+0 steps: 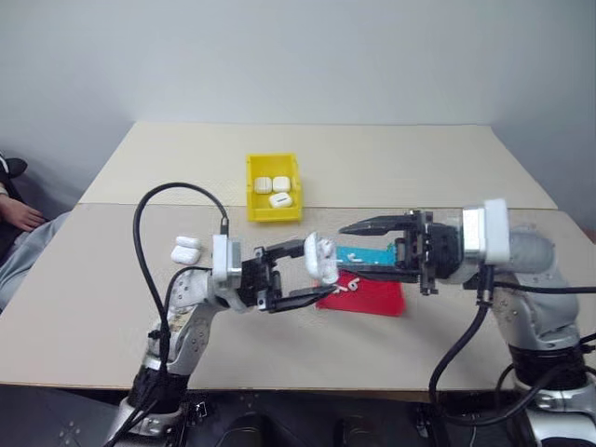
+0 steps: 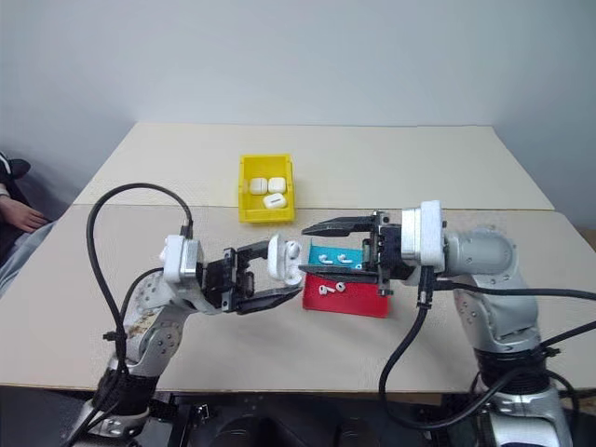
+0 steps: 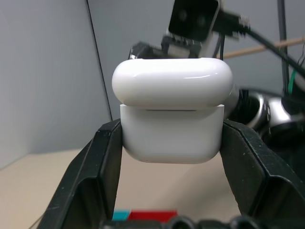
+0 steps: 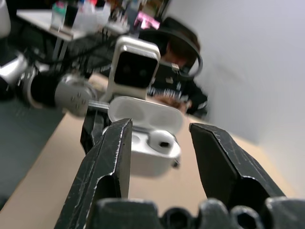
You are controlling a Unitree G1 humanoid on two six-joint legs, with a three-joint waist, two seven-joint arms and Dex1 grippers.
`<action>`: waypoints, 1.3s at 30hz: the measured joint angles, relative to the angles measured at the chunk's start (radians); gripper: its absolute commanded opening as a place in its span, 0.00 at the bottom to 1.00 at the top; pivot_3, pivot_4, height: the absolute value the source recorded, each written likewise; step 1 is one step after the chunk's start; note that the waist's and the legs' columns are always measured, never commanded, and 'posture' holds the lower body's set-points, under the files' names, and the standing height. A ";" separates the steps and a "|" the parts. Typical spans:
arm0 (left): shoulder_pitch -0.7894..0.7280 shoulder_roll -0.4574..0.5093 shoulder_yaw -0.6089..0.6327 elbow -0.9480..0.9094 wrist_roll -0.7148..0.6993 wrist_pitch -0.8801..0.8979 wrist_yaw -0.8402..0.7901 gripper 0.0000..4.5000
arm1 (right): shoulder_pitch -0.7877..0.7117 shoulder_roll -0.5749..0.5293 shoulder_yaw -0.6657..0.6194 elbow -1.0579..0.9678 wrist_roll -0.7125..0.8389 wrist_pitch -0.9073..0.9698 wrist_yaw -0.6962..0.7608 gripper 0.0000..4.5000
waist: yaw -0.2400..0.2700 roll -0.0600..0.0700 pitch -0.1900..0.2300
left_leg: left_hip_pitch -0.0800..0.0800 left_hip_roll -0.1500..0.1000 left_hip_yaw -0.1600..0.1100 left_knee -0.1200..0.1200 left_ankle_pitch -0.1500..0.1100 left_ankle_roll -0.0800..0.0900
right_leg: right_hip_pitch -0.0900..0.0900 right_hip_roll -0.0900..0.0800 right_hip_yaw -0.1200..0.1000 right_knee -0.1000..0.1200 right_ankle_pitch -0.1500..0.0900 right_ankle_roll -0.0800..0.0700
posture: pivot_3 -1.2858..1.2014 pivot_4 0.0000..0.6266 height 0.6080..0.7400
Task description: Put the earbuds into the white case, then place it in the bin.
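Note:
My left gripper (image 1: 315,270) is shut on the white case (image 1: 319,259), holding it up over the table's middle; its black fingers (image 3: 102,167) clamp the case's (image 3: 171,136) sides. The lid stands open, and one of the earbuds (image 4: 162,140) sits in a slot. My right gripper (image 1: 343,250) points at the case from the right, open and with nothing in it, fingertips just short of the case (image 4: 150,148). More earbuds (image 2: 332,288) lie loose on the red-and-blue tray. The yellow bin (image 1: 252,186) stands behind, with three white cases inside.
The red-and-blue tray (image 1: 377,300) lies under and between the grippers. Two more white cases (image 1: 186,250) lie on the table to the left. A person sits at the left edge, with a hand (image 1: 19,214) near the table, and also shows in the right wrist view (image 4: 176,62).

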 measured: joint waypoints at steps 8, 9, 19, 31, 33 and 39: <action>0.226 0.107 0.064 -0.017 0.046 -0.074 -0.026 0.62 | -0.411 -0.115 0.311 0.412 -0.413 0.009 0.133 0.53 | -0.016 0.001 0.000 | -0.001 0.001 0.001 -0.002 0.000 0.000 | -0.003 0.000 0.001 0.000 0.000 -0.001 | 0.52 0.24 1.00; 0.239 0.103 0.065 -0.021 0.052 -0.082 -0.012 0.62 | -0.465 -0.084 0.367 0.486 -0.476 0.007 0.145 0.53 | -0.016 0.001 0.000 | -0.001 0.001 0.002 -0.002 0.000 0.000 | -0.003 0.000 0.001 0.000 0.000 -0.001 | 0.52 0.24 1.00; 0.283 0.062 0.058 -0.062 0.103 -0.114 0.092 0.62 | -0.603 0.158 0.600 0.917 -0.780 -0.135 0.127 0.53 | -0.014 0.001 0.000 | -0.003 0.001 0.006 -0.002 0.000 -0.001 | -0.005 -0.001 0.001 0.001 0.000 0.000 | 0.52 0.24 1.00; 0.304 0.050 0.039 -0.077 0.138 -0.136 0.146 0.62 | -0.683 0.285 0.625 1.295 -0.950 -0.237 0.028 0.53 | -0.018 0.001 0.001 | -0.003 0.001 0.007 -0.003 0.001 -0.002 | -0.006 -0.001 0.002 0.001 0.000 -0.001 | 0.52 0.24 1.00; 0.305 0.050 0.039 -0.077 0.141 -0.137 0.149 0.62 | -0.699 0.296 0.625 1.325 -0.962 -0.247 0.024 0.53 | -0.018 0.001 0.001 | -0.003 0.001 0.007 -0.003 0.001 -0.002 | -0.007 -0.001 0.002 0.002 0.000 -0.001 | 0.52 0.24 1.00; 0.292 0.053 0.040 -0.077 0.153 -0.141 0.156 0.62 | -0.725 0.327 0.625 1.392 -0.999 -0.268 -0.004 0.53 | -0.019 0.001 0.001 | -0.003 0.001 0.007 -0.003 0.002 -0.003 | -0.007 -0.001 0.002 0.002 0.000 -0.001 | 0.52 0.24 1.00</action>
